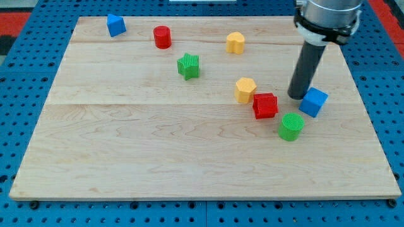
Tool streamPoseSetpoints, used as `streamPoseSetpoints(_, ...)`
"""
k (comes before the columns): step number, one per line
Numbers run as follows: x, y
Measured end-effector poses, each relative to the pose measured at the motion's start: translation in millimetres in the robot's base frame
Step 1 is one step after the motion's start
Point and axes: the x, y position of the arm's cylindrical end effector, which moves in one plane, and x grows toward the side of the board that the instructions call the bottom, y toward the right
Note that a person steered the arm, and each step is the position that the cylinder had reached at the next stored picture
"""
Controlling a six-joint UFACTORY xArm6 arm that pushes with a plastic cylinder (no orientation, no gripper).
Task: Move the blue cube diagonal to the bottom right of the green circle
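The blue cube [314, 102] sits on the wooden board at the view's right. The green circle [291, 127], a short cylinder, lies just below and to the left of it, a small gap between them. My tip [297, 96] rests on the board right at the blue cube's upper left side, touching or nearly touching it. The rod rises straight up to the arm at the view's top right.
A red block [265, 105] sits left of the blue cube, a yellow hexagon [245, 89] beside it. A green star [188, 66], a red cylinder [162, 37], a yellow block [235, 43] and a second blue block [115, 25] lie toward the view's top.
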Motion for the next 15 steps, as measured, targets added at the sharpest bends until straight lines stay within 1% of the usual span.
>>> streamPoseSetpoints(1,6.2,28.8)
streamPoseSetpoints(2,35.8,39.6)
streamPoseSetpoints(3,25.3,69.3)
streamPoseSetpoints(4,27.8,114.2)
streamPoseSetpoints(5,58.4,114.9)
streamPoseSetpoints(6,75.8,87.2)
streamPoseSetpoints(8,29.4,84.0)
streamPoseSetpoints(9,28.4,69.3)
streamPoseSetpoints(10,39.3,66.6)
streamPoseSetpoints(13,89.4,30.6)
streamPoseSetpoints(14,75.4,27.4)
streamPoseSetpoints(15,71.8,8.6)
